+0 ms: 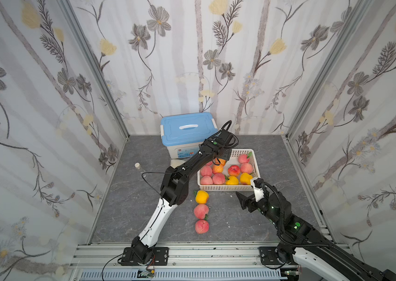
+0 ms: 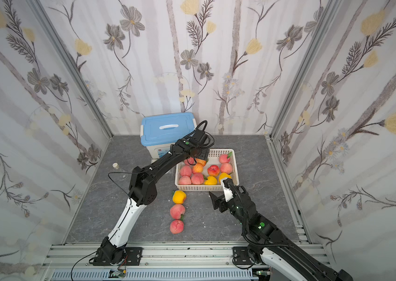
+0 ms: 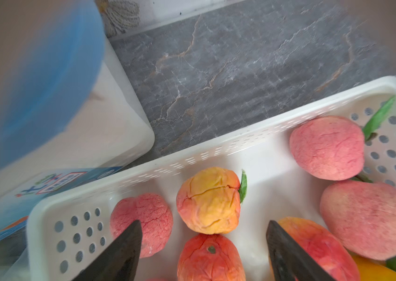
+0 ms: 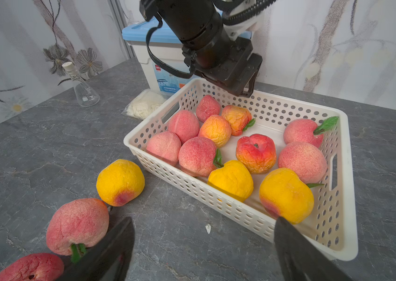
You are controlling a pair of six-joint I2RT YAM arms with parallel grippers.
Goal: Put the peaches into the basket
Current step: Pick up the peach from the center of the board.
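The white perforated basket holds several peaches, pink, orange and yellow. My left gripper hangs open over its far left corner, with an orange-yellow peach lying loose below its spread fingers. Three peaches lie in a row on the table in front of the basket: a yellow one, a pink one and another pink one. My right gripper stands open and empty just before the basket's near right corner; in the right wrist view only bare table lies between its fingers.
A white storage box with a blue lid stands behind the basket. A glass flask and a small whitish bag sit to its left. Patterned walls close in three sides, and a metal rail runs along the front.
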